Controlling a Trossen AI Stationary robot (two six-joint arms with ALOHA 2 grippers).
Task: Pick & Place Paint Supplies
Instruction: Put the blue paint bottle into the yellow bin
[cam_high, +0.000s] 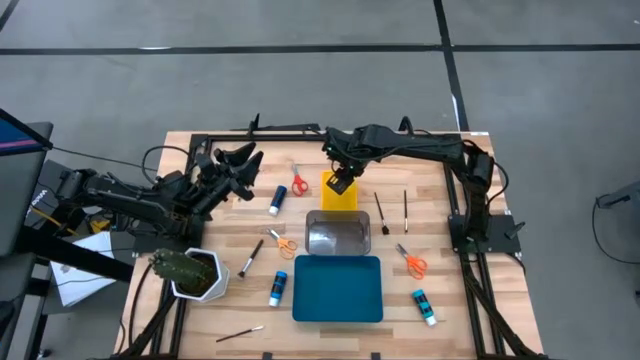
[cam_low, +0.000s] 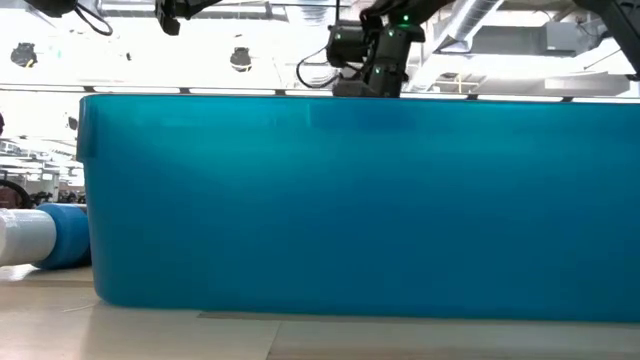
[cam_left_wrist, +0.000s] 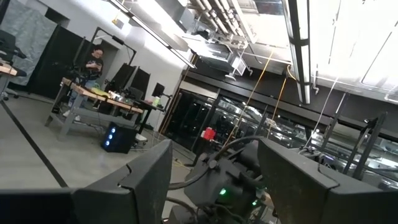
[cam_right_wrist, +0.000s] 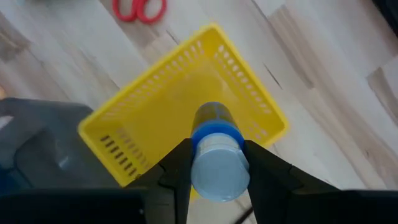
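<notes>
Your right pincer (cam_right_wrist: 214, 163) is clamped on a blue bottle (cam_right_wrist: 214, 152) just above the yellow tray (cam_right_wrist: 149, 118); your left pincer (cam_high: 240, 165) waits apart; other bottles, brushes and scissors are all still out on the table (cam_high: 440, 230).

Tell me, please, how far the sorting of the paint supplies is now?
Nothing shows sorted yet: the yellow tray looks empty. In hand: the right tool holds a blue bottle over it. Left: three bottles, scissors and brushes on the table. The left tool waits open.
</notes>
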